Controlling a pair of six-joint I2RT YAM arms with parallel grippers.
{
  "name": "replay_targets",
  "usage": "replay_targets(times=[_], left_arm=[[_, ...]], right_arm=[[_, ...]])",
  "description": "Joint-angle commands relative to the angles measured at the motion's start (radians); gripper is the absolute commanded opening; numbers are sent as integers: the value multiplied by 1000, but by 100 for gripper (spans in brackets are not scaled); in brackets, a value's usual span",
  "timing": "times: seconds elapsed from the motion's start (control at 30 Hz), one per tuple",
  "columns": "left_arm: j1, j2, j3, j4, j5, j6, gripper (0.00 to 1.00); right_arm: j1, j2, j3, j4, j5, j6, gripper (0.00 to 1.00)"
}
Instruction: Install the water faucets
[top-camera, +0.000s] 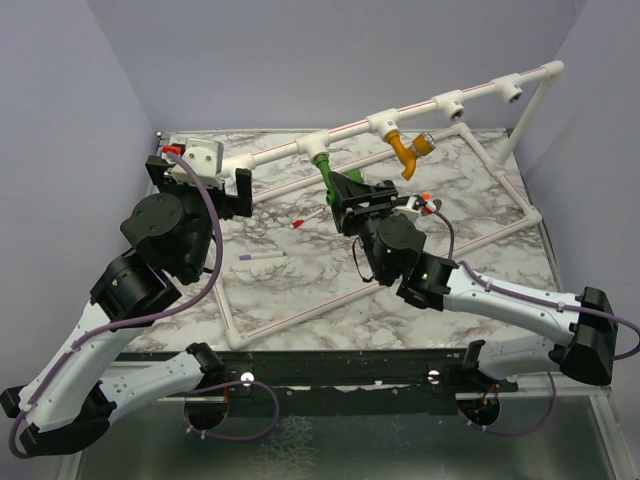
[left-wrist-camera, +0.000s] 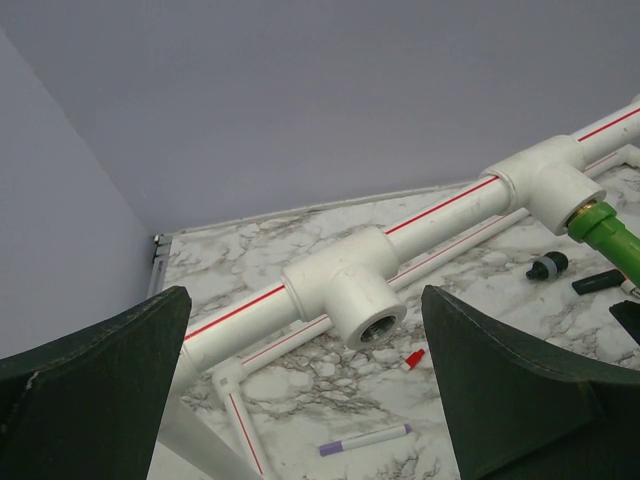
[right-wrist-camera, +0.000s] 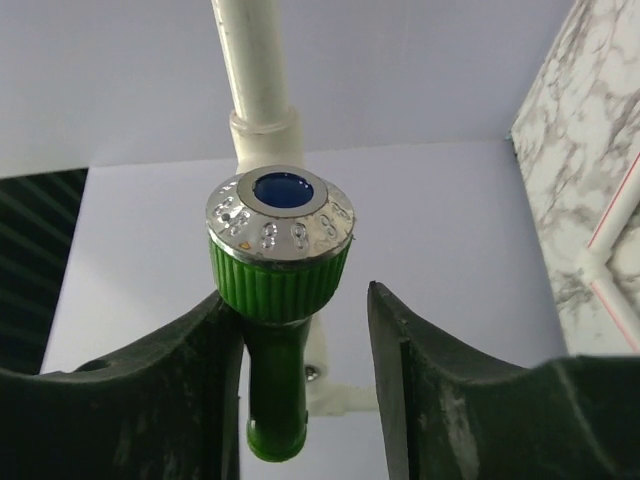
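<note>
The green faucet (top-camera: 325, 168) hangs from a T-socket (top-camera: 318, 145) of the white red-striped pipe frame (top-camera: 275, 152). My right gripper (top-camera: 348, 188) is open around it. In the right wrist view the faucet's green body sits between my fingers; the left finger (right-wrist-camera: 190, 380) touches it and the right finger stands apart. The mustard-orange faucet (top-camera: 410, 150) hangs from the socket to its right (top-camera: 385, 123). My left gripper (top-camera: 205, 180) is wide open and empty, facing an empty T-socket (left-wrist-camera: 350, 295). The green faucet's base (left-wrist-camera: 610, 235) shows at the right edge there.
A purple pen (top-camera: 262, 256) and a red-capped pen (top-camera: 305, 220) lie on the marble table inside the frame. They also show in the left wrist view, the purple pen (left-wrist-camera: 365, 440) and the red cap (left-wrist-camera: 412, 358). A small black part (left-wrist-camera: 547, 267) lies near the green faucet. Walls stand close on the left and right.
</note>
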Motion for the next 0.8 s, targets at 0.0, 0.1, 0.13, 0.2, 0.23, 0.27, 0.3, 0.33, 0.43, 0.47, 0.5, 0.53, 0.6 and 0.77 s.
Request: replay_targets(times=[0.0,0.1,0.13,0.2,0.23,0.27,0.3,0.33,0.43,0.47,0.5,0.53,0.6,0.77], left_arm=[[-6,-1,-13,7,-5,2,99],[-6,5,-12,7,-5,2,99],[-5,7,-11,7,-5,3,99],[-6,10,-10,7,-5,2,99],[-6,10,-10,7,-5,2,99],[-6,12,-10,7,-6,3,99],[-5,12,-11,7,-8,3,99],[-5,12,-10,7,-8,2,99],[-5,17,-10,8,-10,2,99],[-5,19,-9,7,-12,2,99],[-6,20,-9,6,-11,4,99],[-6,22,-9,7,-13,4,99],[-6,23,-8,7,-16,8,99],[-6,29,1,7,-23,13,99]], right_arm=[[0,-16,-61,7,-33,-191,60],[0,-34,-61,16,-56,-257,65],[0,-43,-66,24,-64,-275,65],[0,-67,-83,42,-74,-308,67],[0,-80,-92,46,-77,-322,68],[-1,-93,-101,53,-82,-340,68],[0,-107,-110,61,-90,-358,68],[0,-123,-119,74,-97,-378,68],[-1,-167,-142,102,-126,-446,68],[0,-181,-147,107,-138,-472,68],[-1,-196,-152,110,-145,-501,68],[-1,-210,-155,110,-157,-537,68],[-1,-239,-153,107,-178,-630,68],[-1,-311,-124,70,-228,-895,68]])
